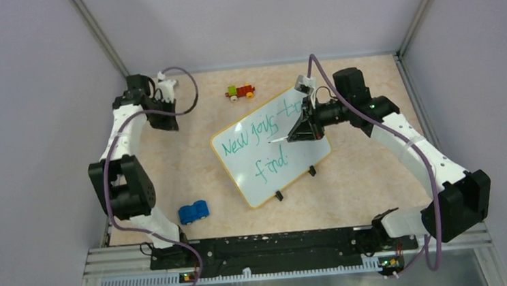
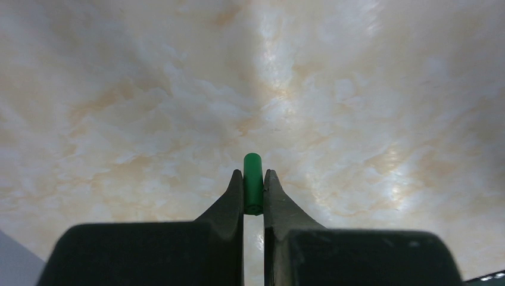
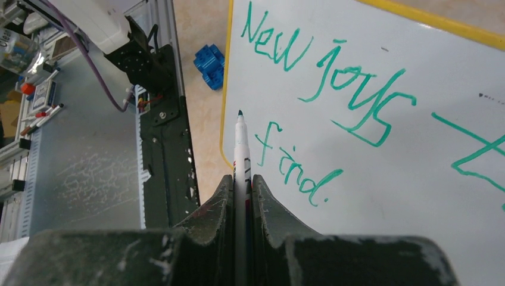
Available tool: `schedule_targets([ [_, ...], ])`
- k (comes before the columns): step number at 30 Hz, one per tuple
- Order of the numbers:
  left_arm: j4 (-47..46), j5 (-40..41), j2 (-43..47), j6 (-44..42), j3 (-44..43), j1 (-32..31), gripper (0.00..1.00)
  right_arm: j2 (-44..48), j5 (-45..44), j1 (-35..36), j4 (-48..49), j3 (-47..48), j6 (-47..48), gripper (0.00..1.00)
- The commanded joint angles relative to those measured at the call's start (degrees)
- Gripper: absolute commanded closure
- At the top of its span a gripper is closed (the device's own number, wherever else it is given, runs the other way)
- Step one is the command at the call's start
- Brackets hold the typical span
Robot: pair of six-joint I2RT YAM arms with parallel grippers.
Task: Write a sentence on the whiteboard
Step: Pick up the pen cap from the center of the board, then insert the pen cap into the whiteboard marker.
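On the counter point(image 1: 369, 175), ctr-right of the work area, the whiteboard point(image 1: 305, 154) lies flat and rotated, one corner toward the far wall. It has a white face, a thin yellow rim, rounded corners and two small black clips point(image 1: 279, 195) on its near edge. The sentence point(image 1: 263, 132) is in thin green-teal marker, hand-lettered, in two lines. Upper line reads "New joys" plus a further word starting w/ "t". That word is partly covered by the R arm in the top view and cut by the frame edge in the R wrist view. Lower line reads "find." w/ a closing dot. Strokes are uneven but legible, and the rest of the board face is bare. R end effector point(image 3: 242, 179) is clamped tight on a white-barrelled marker point(image 3: 241, 143), which runs out fwd between the fingers. Its dark tip sits over the board between the two lines, above "find"; tip contact w/ the surface cannot be told. L end effector point(image 2: 253, 174) is at the far-left of the counter, well apart from the board. It is pinched narrow on a small green cap point(image 2: 253, 164) held upright between the fingertips, w/ only marbled tan counter beneath. Other items: a blue toy block point(image 1: 193, 212) sits near the L arm base, apart from the board's left corner. A small red/yellow/green toy point(image 1: 240, 91) sits beyond the board's far edge, not touching it.
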State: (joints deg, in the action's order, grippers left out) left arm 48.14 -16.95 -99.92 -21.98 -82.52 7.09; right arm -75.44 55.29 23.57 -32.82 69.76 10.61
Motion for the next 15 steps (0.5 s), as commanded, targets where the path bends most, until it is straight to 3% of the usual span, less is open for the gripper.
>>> schedule_targets([
  [1, 1.2, -13.1, 12.8, 5.6, -11.4, 0.4, 1.0, 0.2, 1.9, -0.2, 3.9, 5.1, -3.9, 1.0],
  [9, -3.2, -36.0, 19.0, 15.9, -20.5, 0.3, 1.0, 0.2, 5.0, -0.3, 7.3, 7.8, -7.9, 1.0],
  [15, -14.7, -54.3, 24.5, 23.7, -11.7, -3.1, 1.0, -0.2, 12.4, -1.3, 22.5, 3.2, -20.5, 1.0],
])
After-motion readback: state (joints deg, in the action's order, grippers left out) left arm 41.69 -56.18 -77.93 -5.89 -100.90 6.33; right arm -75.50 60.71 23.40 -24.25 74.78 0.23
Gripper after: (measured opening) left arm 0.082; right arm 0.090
